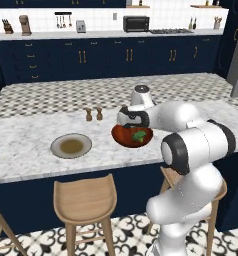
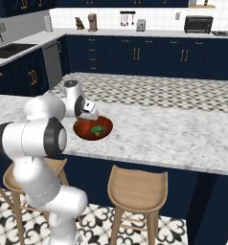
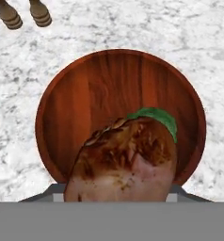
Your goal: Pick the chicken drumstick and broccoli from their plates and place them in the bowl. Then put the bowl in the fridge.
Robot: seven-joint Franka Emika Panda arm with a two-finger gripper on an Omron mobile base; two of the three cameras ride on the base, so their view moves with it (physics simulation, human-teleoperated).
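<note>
Drumstick [image 3: 125,160] fills the near part of the hand view, pinched in the claw [image 1: 125,119], thick end toward the camera, long axis running away toward the bowl [image 3: 81,99] straight below. Broccoli [image 3: 157,118] already lies in the bowl at about four o'clock of its centre, half hidden by the meat. Free floor remains from nine through twelve o'clock. Bench [image 1: 26,135] around is open; two shakers [image 3: 24,13] stand apart at eleven.
</note>
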